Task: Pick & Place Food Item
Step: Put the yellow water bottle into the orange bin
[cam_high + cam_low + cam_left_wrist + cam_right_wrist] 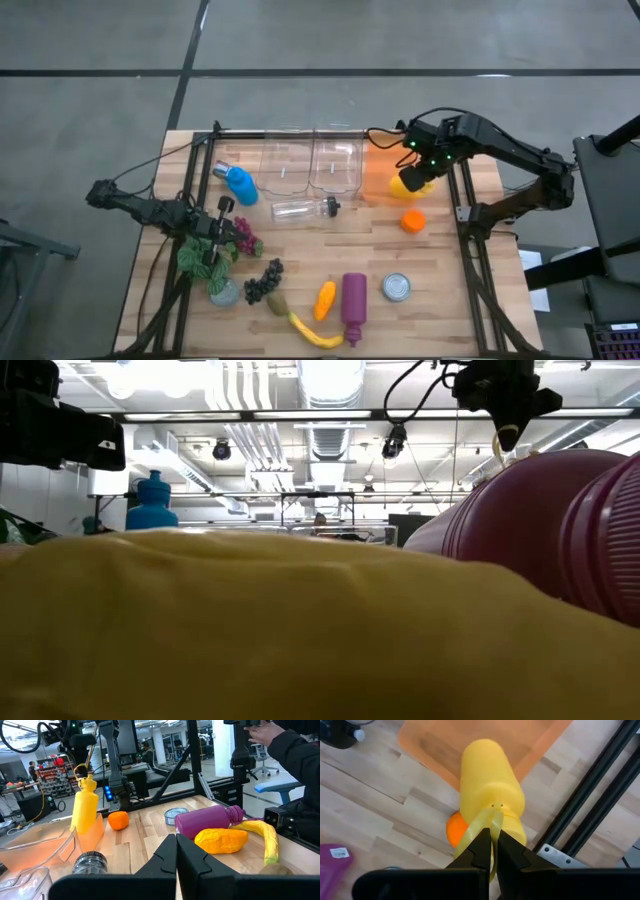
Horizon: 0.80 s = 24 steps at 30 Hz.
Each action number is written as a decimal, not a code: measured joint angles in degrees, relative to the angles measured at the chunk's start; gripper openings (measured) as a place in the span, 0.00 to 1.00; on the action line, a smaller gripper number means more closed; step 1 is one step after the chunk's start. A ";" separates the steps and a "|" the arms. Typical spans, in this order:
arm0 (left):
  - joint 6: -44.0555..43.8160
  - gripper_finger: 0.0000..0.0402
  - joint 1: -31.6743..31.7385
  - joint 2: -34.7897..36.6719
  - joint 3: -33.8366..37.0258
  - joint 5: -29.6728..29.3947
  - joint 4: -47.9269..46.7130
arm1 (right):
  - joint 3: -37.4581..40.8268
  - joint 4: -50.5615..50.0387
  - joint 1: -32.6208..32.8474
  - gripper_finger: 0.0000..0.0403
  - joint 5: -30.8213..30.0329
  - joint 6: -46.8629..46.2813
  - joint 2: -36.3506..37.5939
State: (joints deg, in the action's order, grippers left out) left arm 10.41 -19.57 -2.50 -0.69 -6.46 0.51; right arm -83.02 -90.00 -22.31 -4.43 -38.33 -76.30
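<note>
Hanging from right jaws (490,851) by loop: yellow bottle (490,782).

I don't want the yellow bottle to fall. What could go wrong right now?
The right gripper is shut only on the thin loop of the yellow bottle, so the bottle might swing or slip free.

If it drops, it could hit the orange or the rim of the orange tray nearby.

The left gripper waits shut by the grapes, too far away to help.

Yellow bottle (411,182) hangs upright by its loop.
</note>
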 joint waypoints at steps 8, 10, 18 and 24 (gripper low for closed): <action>0.00 0.00 0.00 0.00 -0.02 0.00 0.00 | 0.00 -0.02 -0.42 0.03 0.00 0.50 -0.82; 0.00 0.00 0.00 0.00 -0.01 0.00 0.00 | 0.00 -0.02 -0.42 0.03 0.00 0.50 -0.82; 0.00 0.00 0.00 0.02 0.00 0.00 0.00 | 0.00 0.46 -0.37 0.03 -0.04 1.25 -0.82; 0.00 0.00 0.00 0.01 -0.01 -0.01 0.00 | 0.00 0.87 -0.37 0.03 -0.05 1.25 -0.82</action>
State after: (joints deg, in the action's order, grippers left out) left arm 10.41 -19.57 -2.49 -0.70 -6.47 0.51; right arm -83.02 -89.13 -22.68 -4.48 -37.08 -77.12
